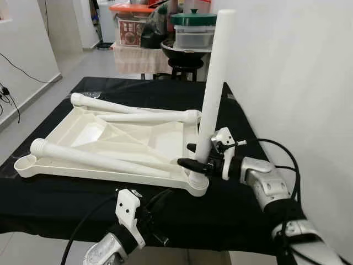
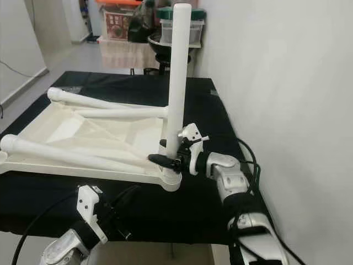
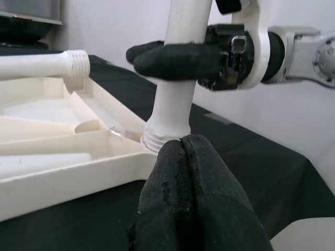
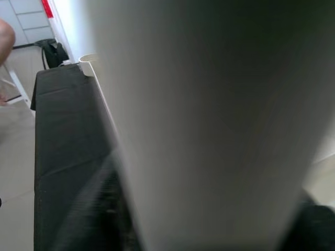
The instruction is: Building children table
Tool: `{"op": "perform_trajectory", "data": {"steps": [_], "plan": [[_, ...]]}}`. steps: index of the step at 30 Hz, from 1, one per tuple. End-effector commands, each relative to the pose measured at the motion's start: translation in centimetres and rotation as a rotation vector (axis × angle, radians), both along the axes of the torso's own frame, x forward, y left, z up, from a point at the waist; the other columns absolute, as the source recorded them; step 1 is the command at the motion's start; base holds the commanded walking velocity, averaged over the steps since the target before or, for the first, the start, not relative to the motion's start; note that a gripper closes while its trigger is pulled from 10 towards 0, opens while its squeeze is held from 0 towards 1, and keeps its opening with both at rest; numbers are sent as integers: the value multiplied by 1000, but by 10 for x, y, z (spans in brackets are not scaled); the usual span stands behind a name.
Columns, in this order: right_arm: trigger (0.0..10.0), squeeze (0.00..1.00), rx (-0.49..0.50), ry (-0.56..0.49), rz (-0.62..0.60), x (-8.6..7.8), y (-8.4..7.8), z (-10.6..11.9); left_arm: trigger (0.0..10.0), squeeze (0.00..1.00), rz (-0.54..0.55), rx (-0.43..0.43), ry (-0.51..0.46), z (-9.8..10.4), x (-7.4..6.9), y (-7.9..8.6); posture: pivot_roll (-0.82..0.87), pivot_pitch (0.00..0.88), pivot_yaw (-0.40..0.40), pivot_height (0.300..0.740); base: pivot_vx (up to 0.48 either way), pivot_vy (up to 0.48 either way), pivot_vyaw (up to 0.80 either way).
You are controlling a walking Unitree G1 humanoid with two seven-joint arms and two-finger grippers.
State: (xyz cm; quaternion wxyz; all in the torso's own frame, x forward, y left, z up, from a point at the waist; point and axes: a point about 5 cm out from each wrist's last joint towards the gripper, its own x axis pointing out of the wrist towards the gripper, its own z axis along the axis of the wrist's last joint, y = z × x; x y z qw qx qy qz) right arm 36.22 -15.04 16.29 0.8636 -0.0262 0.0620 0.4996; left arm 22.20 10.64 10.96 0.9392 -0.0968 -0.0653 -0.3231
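A white plastic tabletop [image 1: 66,165] lies upside down on the black-covered table [image 1: 66,204]. One white leg [image 1: 212,88] stands upright in the near right corner socket [image 1: 197,181], its thread still showing in the left wrist view [image 3: 157,140]. My right gripper [image 1: 194,155] is shut on this leg just above the socket. Three more legs [image 1: 116,106] lie loose across the tabletop. My left gripper [image 1: 160,218] hangs low at the table's front edge, its fingers [image 3: 193,193] pressed together and holding nothing.
A white wall [image 1: 298,72] runs close along the right side of the table. Behind the table stand a stool with a black pan [image 1: 185,52] and stacked plastic boxes [image 1: 193,30]. Tiled floor [image 1: 33,116] lies open on the left.
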Motion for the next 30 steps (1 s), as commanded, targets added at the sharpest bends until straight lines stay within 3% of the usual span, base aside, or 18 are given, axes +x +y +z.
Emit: {"op": "perform_trajectory", "data": {"steps": [1,11,13,14,17,18,20,30], "plan": [[0,0,30,15,21,1,1,-2,10000,0,-4,5,6,-4,0,0,71,0,-64,740,0,0,0],[0,0,56,14,-35,-10,-6,-18,10000,0,-5,0,4,-3,2,3,60,0,-59,740,0,0,0],[0,0,10,36,-180,-22,6,-40,10000,0,-4,-1,2,-2,1,4,64,0,-64,740,0,0,0],[0,0,-7,9,-329,-27,15,-49,10000,0,-3,-1,0,-2,0,6,52,0,-62,740,0,0,0],[0,0,-12,-12,-433,-30,19,-52,10000,0,-2,-1,0,-1,0,7,52,0,-62,740,0,0,0],[0,0,56,75,-606,-47,32,-69,10000,0,-2,-1,-1,-1,0,8,32,0,-49,740,0,0,0],[0,0,97,53,-665,-49,34,-62,10000,0,-3,7,-1,-2,0,8,-1,0,-21,740,0,0,0],[0,0,56,90,-669,-45,30,-70,10000,0,6,12,-7,-1,4,3,17,0,-49,740,0,0,0]]}}
